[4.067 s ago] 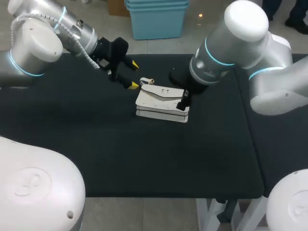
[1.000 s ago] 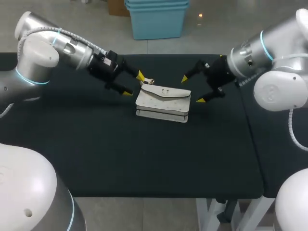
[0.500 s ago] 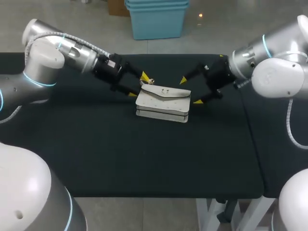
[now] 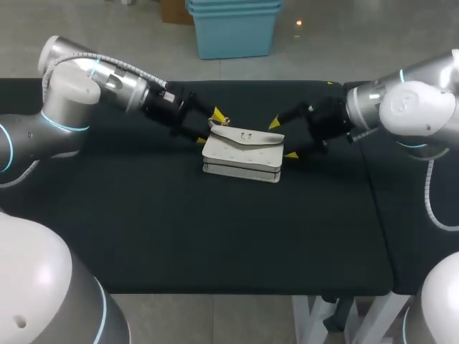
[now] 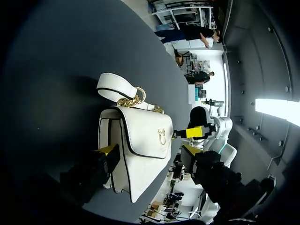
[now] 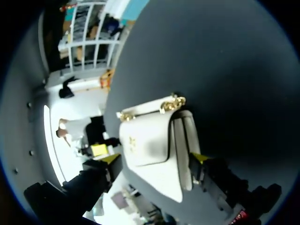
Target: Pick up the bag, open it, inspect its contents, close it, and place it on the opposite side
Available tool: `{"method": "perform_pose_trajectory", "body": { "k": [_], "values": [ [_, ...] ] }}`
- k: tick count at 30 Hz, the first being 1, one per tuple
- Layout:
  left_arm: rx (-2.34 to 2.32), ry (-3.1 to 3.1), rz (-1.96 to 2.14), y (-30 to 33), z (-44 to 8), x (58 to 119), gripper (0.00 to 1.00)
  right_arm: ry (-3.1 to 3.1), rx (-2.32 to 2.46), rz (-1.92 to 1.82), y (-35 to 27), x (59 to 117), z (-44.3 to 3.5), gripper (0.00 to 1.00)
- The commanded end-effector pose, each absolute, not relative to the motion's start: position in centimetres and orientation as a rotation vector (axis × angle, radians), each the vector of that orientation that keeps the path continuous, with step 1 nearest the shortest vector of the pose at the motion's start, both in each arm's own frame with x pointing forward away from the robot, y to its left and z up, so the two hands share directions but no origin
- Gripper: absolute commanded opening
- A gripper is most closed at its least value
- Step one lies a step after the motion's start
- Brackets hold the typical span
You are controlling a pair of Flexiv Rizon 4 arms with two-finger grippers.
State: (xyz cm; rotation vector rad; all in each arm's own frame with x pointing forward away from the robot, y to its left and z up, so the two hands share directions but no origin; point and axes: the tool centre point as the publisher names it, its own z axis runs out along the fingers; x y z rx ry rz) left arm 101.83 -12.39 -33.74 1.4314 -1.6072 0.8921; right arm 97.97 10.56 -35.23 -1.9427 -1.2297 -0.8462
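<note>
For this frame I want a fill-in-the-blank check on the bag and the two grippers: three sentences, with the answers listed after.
1. The white bag lies on the black table with its flap ____.
2. Its strap is joined to it by a chain whose colour is ____.
3. The left gripper and the right gripper are at opposite ends of the bag, and the fingers of both are ____.
Missing words: closed; gold; open.
</note>
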Motion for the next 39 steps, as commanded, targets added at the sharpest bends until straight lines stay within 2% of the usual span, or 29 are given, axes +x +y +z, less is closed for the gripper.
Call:
{"method": "perform_pose_trajectory", "body": {
  "k": [1,3,5,9,15,22,24,25,26,27,28,30,31,37,38,39],
  "values": [
    [1.408,-1.584,0.900,-12.6,-34.7,102.6,0.80,-1.249,-1.861,-0.802,10.9,98.5,-35.6,0.81],
    [1.408,-1.578,0.906,-12.8,-34.8,102.7,0.78,-1.251,-1.854,-0.805,11.1,98.5,-35.6,0.75],
    [1.408,-1.569,0.907,-12.9,-34.9,102.9,0.73,-1.247,-1.838,-0.808,11.3,98.6,-35.6,0.63],
    [1.421,-1.535,0.898,-13.3,-35.7,103.1,0.71,-1.248,-1.829,-0.807,11.7,98.6,-36.0,0.53],
    [1.440,-1.489,0.904,-13.4,-36.8,103.2,0.50,-1.225,-1.825,-0.790,11.9,98.4,-37.3,0.56],
    [1.466,-1.438,0.897,-13.3,-38.1,103.3,0.48,-1.201,-1.821,-0.789,12.2,98.2,-38.0,0.56],
    [1.466,-1.427,0.909,-13.2,-38.0,103.3,0.40,-1.193,-1.822,-0.792,12.2,98.2,-38.0,0.49],
    [1.467,-1.427,0.911,-13.1,-37.8,103.2,0.33,-1.193,-1.828,-0.794,12.2,98.2,-38.0,0.45],
    [1.465,-1.428,0.915,-13.0,-37.7,103.2,0.27,-1.193,-1.831,-0.796,12.2,98.2,-38.0,0.36],
    [1.466,-1.432,0.920,-13.0,-37.5,103.1,0.25,-1.193,-1.831,-0.798,12.2,98.3,-37.8,0.10],
    [1.474,-1.442,0.923,-13.1,-37.4,103.1,0.20,-1.196,-1.831,-0.802,12.3,98.3,-37.7,0.00],
    [1.480,-1.448,0.933,-13.1,-37.1,103.1,0.13,-1.198,-1.833,-0.811,12.3,98.4,-37.5,0.00],
    [1.489,-1.461,0.942,-13.1,-37.0,103.1,0.00,-1.198,-1.832,-0.817,12.3,98.4,-37.4,0.00],
    [1.505,-1.473,0.965,-13.3,-37.0,102.9,0.00,-1.196,-1.829,-0.829,12.4,98.4,-37.3,0.00],
    [1.505,-1.472,0.966,-13.4,-37.0,102.9,0.02,-1.196,-1.829,-0.831,12.4,98.4,-37.4,0.00],
    [1.510,-1.470,0.976,-13.4,-37.1,102.8,0.45,-1.198,-1.829,-0.833,12.4,98.3,-37.4,0.00]
  ]
}}
